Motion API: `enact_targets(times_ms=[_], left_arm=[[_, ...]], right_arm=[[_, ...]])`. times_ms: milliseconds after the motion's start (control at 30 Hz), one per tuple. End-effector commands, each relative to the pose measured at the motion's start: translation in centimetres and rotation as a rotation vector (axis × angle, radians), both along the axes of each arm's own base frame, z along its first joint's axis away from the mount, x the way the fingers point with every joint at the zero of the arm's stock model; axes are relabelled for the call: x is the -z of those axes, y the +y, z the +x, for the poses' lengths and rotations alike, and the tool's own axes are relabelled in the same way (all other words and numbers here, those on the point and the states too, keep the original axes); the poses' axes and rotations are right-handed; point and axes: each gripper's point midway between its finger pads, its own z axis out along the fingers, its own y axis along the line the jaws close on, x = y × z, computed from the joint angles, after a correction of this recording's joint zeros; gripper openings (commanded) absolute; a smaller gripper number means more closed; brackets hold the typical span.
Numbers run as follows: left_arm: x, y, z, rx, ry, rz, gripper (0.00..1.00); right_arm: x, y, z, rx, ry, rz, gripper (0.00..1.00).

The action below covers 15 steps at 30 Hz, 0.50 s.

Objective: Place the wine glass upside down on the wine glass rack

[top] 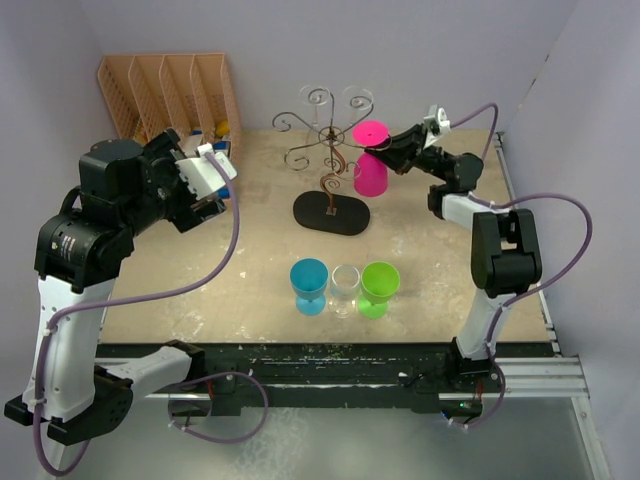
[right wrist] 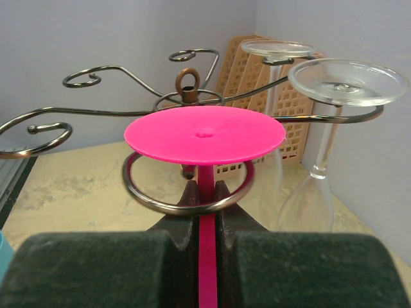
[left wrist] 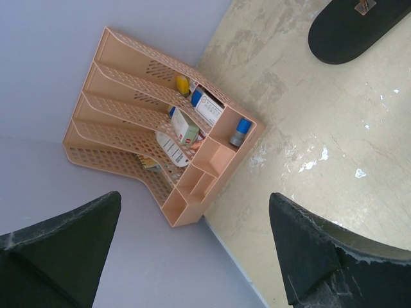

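Observation:
The dark wire wine glass rack (top: 325, 140) stands on its black oval base (top: 331, 213) at mid-table. My right gripper (top: 378, 150) is shut on the stem of a pink wine glass (top: 370, 170) held upside down, its stem inside a scroll ring of the rack (right wrist: 186, 192). Its round pink foot (right wrist: 205, 133) sits just above the ring. Two clear glasses (right wrist: 321, 128) hang upside down on other arms. My left gripper (top: 205, 185) is open and empty, raised at the left. Blue (top: 309, 285), clear (top: 345, 289) and green (top: 379, 288) glasses stand upright at the front.
A peach slotted organizer (top: 170, 95) with small items stands in the back left corner; it also shows in the left wrist view (left wrist: 160, 135). Walls close the table at the back and both sides. The rack base shows in the left wrist view (left wrist: 356, 29).

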Motion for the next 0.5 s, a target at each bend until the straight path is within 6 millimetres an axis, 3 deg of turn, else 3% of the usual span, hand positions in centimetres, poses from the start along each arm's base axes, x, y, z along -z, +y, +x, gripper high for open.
enact_targets(times_ms=[0, 267, 467], left_arm=[[-0.8, -0.2, 0.0, 0.001, -0.026, -0.042, 1.0], [-0.2, -0.3, 0.0, 0.006, -0.011, -0.04, 1.0], [0.0, -0.3, -0.1, 0.01, -0.002, -0.04, 1.0]], right_arm=[[-5.2, -0.9, -4.1, 0.023, -0.377, 0.021, 0.0], [-6.0, -1.4, -5.4, 0.039, -0.412, 0.013, 0.0], [-6.1, -2.4, -5.3, 0.077, -0.403, 0.026, 0.0]])
